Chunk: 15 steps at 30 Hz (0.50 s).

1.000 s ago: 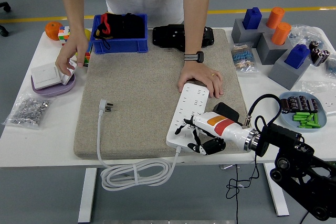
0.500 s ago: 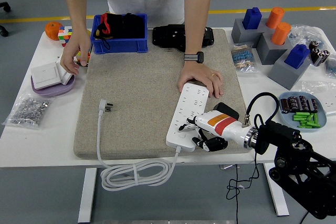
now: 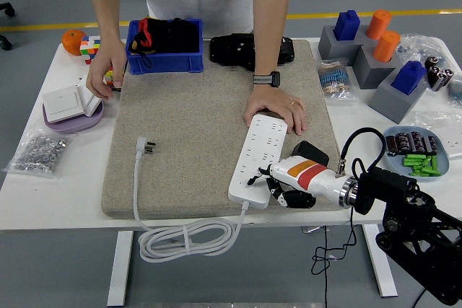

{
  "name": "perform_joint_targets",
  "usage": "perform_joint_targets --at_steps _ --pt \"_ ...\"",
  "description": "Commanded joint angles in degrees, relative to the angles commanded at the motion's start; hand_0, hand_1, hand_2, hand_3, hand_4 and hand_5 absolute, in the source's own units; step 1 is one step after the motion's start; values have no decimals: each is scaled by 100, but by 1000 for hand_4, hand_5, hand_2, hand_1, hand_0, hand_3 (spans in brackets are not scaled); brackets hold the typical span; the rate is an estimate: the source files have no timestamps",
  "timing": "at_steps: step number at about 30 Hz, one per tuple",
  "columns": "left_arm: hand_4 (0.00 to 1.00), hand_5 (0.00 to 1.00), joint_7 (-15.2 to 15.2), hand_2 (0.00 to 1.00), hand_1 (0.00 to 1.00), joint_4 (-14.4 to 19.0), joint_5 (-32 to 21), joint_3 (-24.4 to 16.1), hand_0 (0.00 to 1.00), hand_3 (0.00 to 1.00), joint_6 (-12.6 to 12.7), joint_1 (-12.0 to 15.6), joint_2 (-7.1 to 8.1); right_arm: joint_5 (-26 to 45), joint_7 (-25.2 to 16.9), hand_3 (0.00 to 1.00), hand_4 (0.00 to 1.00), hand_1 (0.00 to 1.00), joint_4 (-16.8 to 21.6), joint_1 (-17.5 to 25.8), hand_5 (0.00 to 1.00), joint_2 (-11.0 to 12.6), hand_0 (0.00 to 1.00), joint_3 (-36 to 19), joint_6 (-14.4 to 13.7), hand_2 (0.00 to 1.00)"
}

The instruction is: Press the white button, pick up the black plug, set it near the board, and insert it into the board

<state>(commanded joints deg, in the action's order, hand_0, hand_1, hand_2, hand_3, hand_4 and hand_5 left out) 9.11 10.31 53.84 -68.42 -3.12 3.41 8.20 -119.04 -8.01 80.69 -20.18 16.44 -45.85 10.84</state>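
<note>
A white power strip (image 3: 260,155) lies on the grey felt mat (image 3: 195,117), its near end at the mat's front edge. My right hand (image 3: 276,187) is at that near end, fingers curled under and one finger reaching onto the strip's end, where the white button is. A black plug (image 3: 311,152) lies on the mat just behind my hand, beside the strip. A person's hand (image 3: 276,108) presses on the strip's far end. My left arm is out of view.
The strip's white cord loops below the table edge (image 3: 188,239); its plug (image 3: 146,146) lies on the mat's left. The person's other hand (image 3: 105,77) is by a blue bin (image 3: 164,48). A purple dish (image 3: 69,117), a blue battery tray (image 3: 417,151) and grey blocks (image 3: 369,63) flank the mat.
My right hand has shifted slightly right and down at the strip's near end. The person's other hand has moved from the purple dish up to beside the blue bin.
</note>
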Motion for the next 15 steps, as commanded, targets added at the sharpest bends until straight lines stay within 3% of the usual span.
perform_joint_targets --at_steps 15 --pt "685 288 -2 694 719 0 -19 32 738 764 -1 -10 -5 -148 -68 746 25 2 -277 -57 2 -40 2 122 -189 70"
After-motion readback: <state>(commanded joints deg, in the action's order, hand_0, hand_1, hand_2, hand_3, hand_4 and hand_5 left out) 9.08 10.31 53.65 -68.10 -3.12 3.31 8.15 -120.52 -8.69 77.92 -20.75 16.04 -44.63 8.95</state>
